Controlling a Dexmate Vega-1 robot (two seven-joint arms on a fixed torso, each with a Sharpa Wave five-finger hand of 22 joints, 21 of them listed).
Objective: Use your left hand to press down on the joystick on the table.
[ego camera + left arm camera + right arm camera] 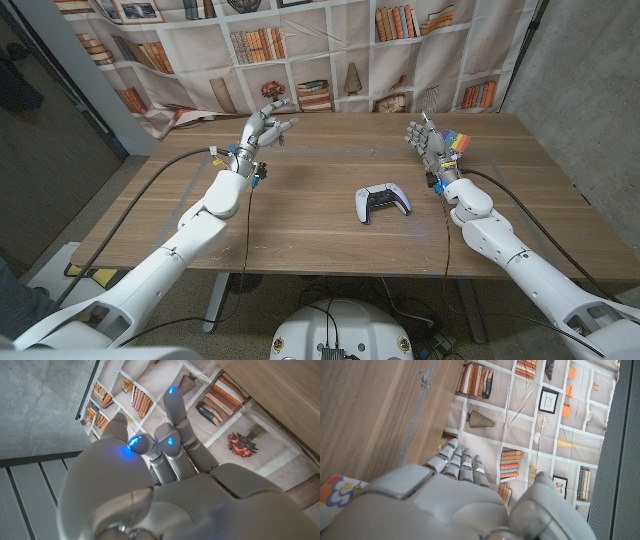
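Observation:
A white game controller (382, 202) with black thumbsticks lies on the wooden table (310, 235), right of centre. My left hand (265, 127) is raised above the far left part of the table, fingers partly curled and holding nothing, well away from the controller. In the left wrist view the left hand (165, 460) points its fingers toward the bookshelf backdrop. My right hand (430, 143) stands at the far right of the table, fingers extended and empty, behind and to the right of the controller. The right wrist view shows the right hand (462, 472) with straight fingers.
A colourful patterned object (458, 143) lies beside my right hand at the far right; its edge (335, 492) appears in the right wrist view. A bookshelf-print backdrop (330, 50) hangs behind the table. Black cables (160, 165) run along both arms.

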